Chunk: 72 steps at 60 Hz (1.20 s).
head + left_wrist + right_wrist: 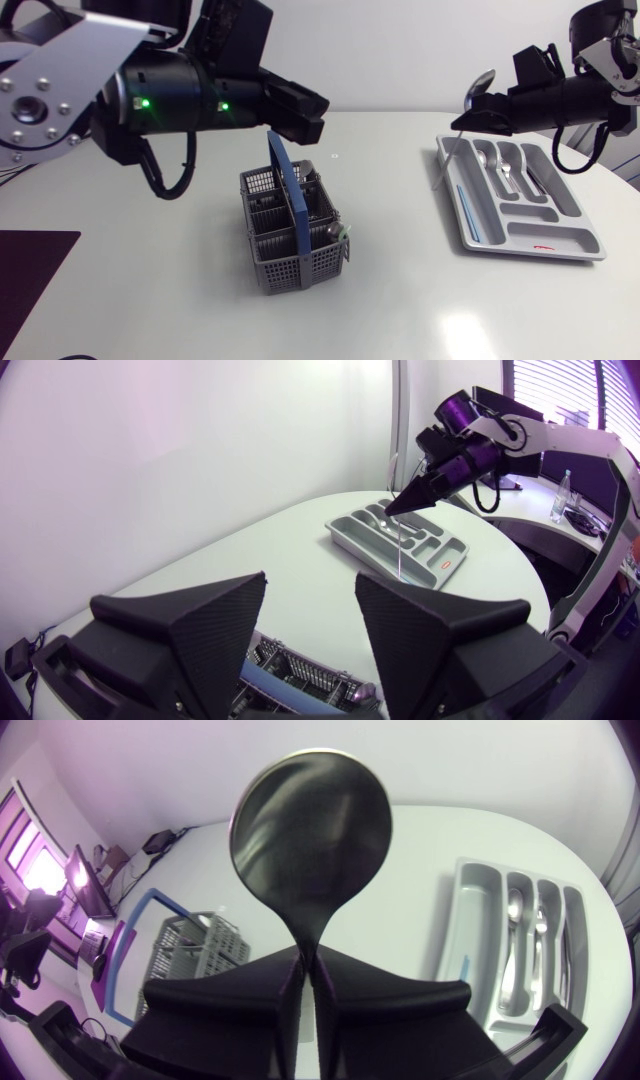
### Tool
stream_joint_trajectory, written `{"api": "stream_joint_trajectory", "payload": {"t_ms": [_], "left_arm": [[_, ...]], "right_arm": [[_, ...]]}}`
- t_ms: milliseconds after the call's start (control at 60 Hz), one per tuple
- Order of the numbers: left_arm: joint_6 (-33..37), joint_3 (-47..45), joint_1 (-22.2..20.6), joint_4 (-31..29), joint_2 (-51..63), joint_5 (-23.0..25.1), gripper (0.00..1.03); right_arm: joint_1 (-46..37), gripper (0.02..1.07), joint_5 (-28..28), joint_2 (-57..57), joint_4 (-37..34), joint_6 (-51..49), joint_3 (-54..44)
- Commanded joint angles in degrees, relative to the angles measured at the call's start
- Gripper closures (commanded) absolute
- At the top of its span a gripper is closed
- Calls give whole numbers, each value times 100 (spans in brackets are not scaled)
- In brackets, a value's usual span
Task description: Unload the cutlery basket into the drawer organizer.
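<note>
Gripping spoon (480, 84) at its neck, my right claw (466, 120) clamped, upper right of frame, beside drawer organizer (585, 248). Likely stiff, light, slick; may swivel. Left claw (305, 112) spread above basket (300, 265).

Left arm (60, 85): silver-grey plate link with round screw heads; black joint housing, two green lights; looped black cable (150, 178). Right arm (560, 100): black and silver-white. Left tool (310, 588): matte black, ribbed wedge fingers (190, 635).
</note>
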Motion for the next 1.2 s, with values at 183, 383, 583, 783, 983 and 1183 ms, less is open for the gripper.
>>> {"api": "stream_joint_trajectory", "payload": {"t_ms": [183, 383, 583, 783, 983, 1183], "left_arm": [[520, -765, 582, -332, -634, -71, 38], [880, -1354, 1004, -350, -1144, -27, 36], [1003, -1863, 1646, -358, -1372, 421, 36], [1109, -2338, 2059, -183, -1372, 659, 36], [1065, -2523, 2103, -7, -1214, 676, 36], [1021, -2531, 2138, 160, -880, 676, 36]], "right_arm": [[-1063, 101, 496, 1507, -596, -1092, 1405], [-1300, 101, 1094, 2228, -912, -1382, 2240], [-1432, 101, 1612, 2905, -938, -1496, 2645], [-1485, 100, 1902, 3538, -930, -1540, 2996], [-1432, 99, 2096, 4206, -982, -1479, 3523], [-1362, 97, 2219, 4979, -1114, -1285, 4130]]}}
